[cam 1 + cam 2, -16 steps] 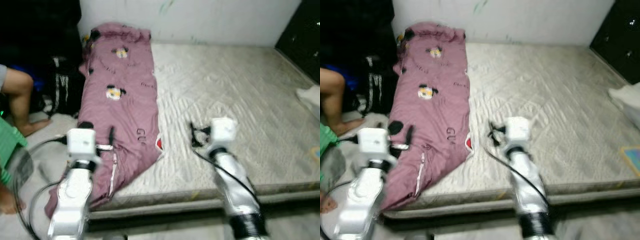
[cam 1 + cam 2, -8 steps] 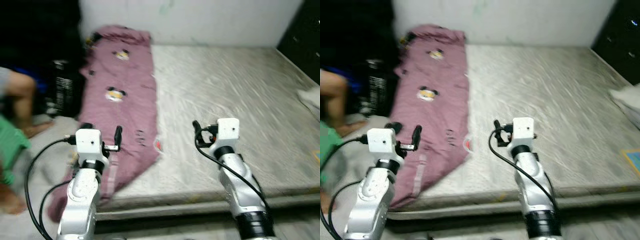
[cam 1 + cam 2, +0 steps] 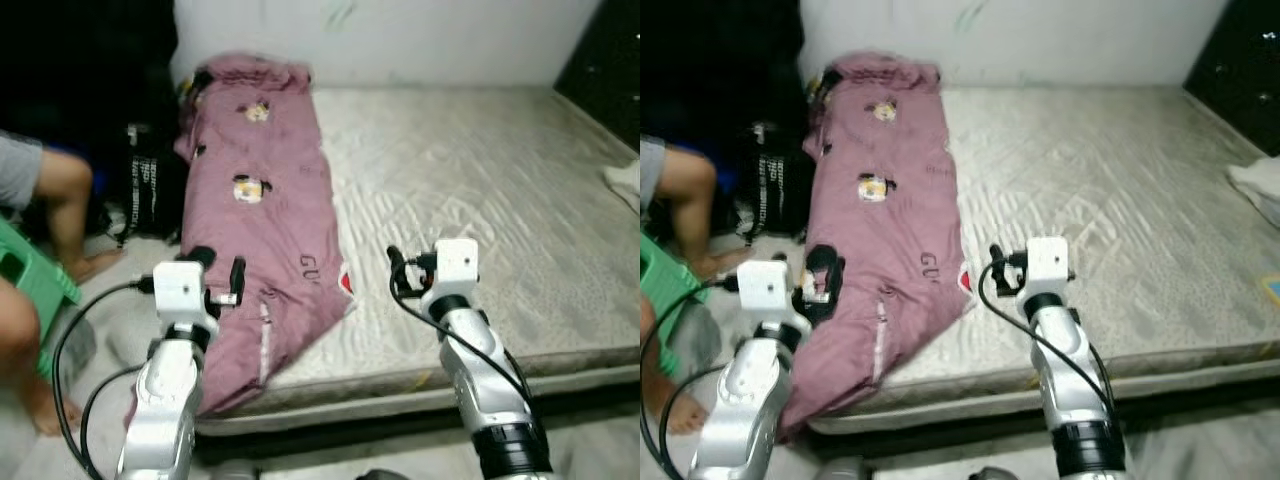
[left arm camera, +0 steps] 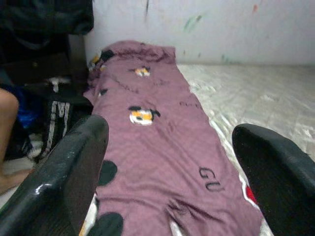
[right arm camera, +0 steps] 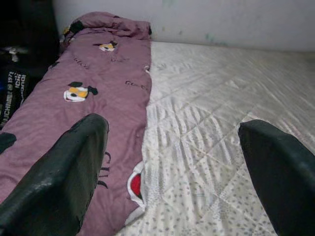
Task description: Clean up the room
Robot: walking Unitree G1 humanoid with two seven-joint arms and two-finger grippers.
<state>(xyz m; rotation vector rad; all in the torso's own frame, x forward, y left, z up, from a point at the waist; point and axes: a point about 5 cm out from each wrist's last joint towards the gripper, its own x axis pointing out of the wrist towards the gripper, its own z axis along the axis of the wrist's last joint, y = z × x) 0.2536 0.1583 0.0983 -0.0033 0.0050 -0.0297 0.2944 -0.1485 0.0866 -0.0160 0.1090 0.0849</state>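
Observation:
A mauve blanket (image 3: 270,190) with cartoon prints lies along the left side of the bare quilted mattress (image 3: 480,170), and its near end hangs over the front left corner. My left gripper (image 3: 218,268) hovers open over that hanging end, with nothing between its fingers (image 4: 74,167). Over the mattress's front part, just right of the blanket's edge, my right gripper (image 3: 396,272) is open and empty too. In the right wrist view its fingers (image 5: 69,172) frame the blanket (image 5: 83,98) and the mattress (image 5: 221,93).
A person's bare leg (image 3: 60,190) and a green stool (image 3: 30,285) are on the floor at the left. A black bag (image 3: 145,185) leans beside the mattress. Something white (image 3: 625,180) lies at the mattress's right edge, below a dark cabinet (image 3: 605,60).
The whole picture has shifted and sharpened, so the camera moved. Both arms hold about the same raised pose, and the blanket lies as before.

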